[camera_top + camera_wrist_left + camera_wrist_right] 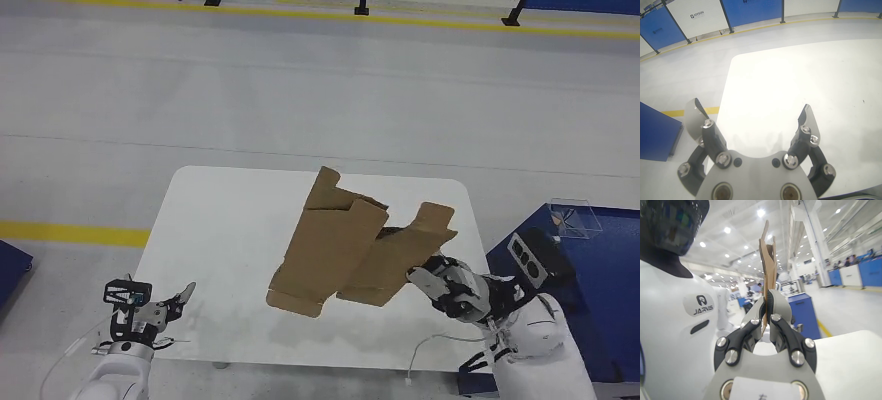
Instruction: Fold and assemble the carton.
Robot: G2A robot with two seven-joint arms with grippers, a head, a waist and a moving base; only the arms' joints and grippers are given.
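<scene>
While the right claw pinches the still-flat carton by one edge over the table, the left claw hangs wide open and empty. I'd say it must grip the opposite side next.

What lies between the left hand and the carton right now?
Nothing. In the top view, bare white table stretches between the open left hand and the carton. The left wrist view shows the same bare surface ahead.
</scene>
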